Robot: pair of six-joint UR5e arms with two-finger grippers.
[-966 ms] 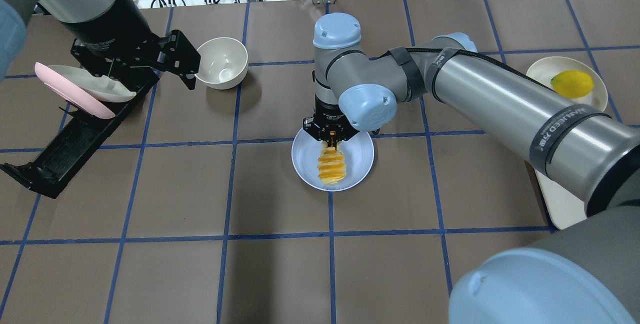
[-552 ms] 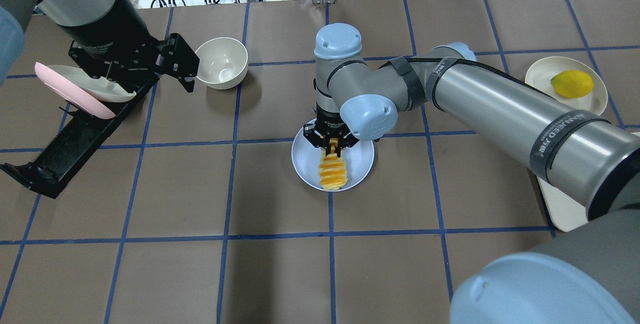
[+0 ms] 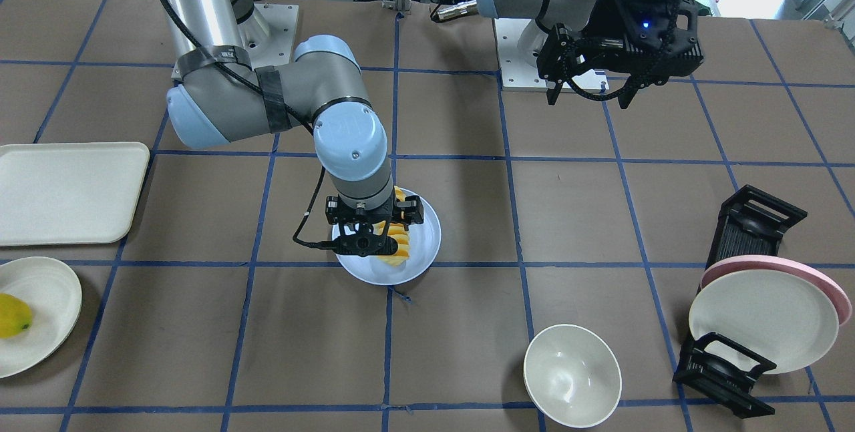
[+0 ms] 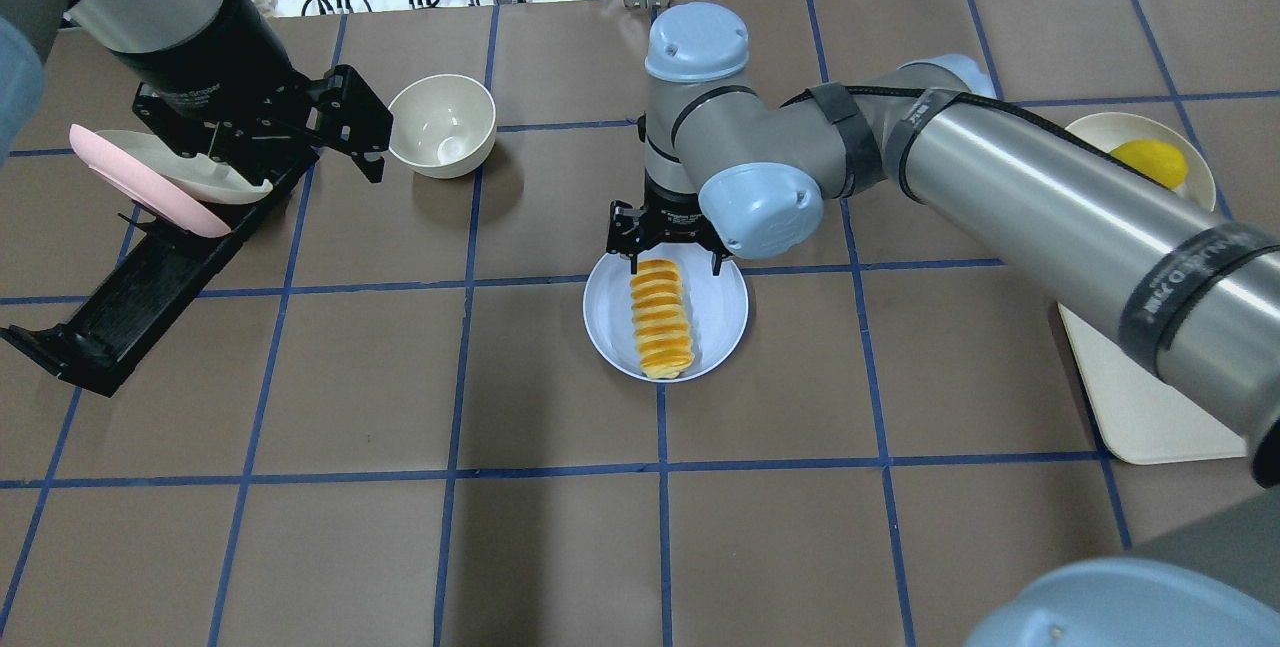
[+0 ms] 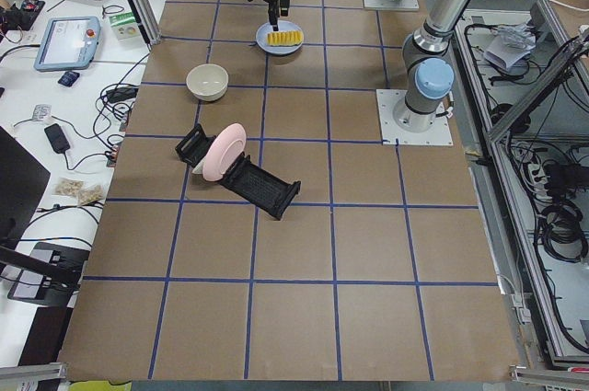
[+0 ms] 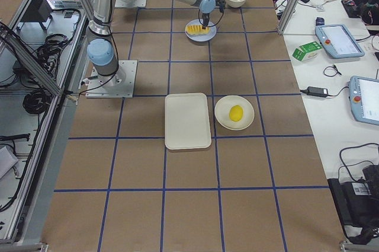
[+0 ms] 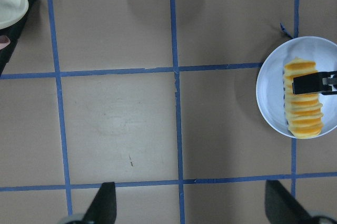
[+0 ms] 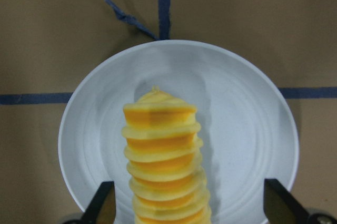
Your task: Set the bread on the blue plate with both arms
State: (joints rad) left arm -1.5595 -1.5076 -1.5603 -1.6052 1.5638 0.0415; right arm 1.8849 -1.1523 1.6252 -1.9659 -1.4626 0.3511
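The bread point(image 4: 660, 319), a row of orange-crusted slices, lies on the blue plate point(image 4: 722, 312) at the table's middle. It also shows in the front view point(image 3: 399, 240) and the right wrist view point(image 8: 163, 166), lying on the plate point(image 8: 247, 129). My right gripper point(image 4: 665, 257) hangs open over the far end of the row. Its fingertips point(image 8: 102, 205) stand wide on either side of the bread and do not touch it. My left gripper point(image 4: 295, 157) is open and empty, high above the table's left side near the bowl; its fingertips point(image 7: 105, 203) are spread.
A cream bowl point(image 4: 442, 125) stands left of the plate. A black dish rack point(image 4: 150, 262) holds a pink plate point(image 4: 120, 185) and a cream plate point(image 3: 761, 318). At the right are a cream tray point(image 3: 67, 191) and a cream plate with a yellow fruit point(image 4: 1150, 162).
My right gripper has opened and let go of the bread, then drawn back and up. The whole row now lies flat on the plate. The left arm has barely shifted.
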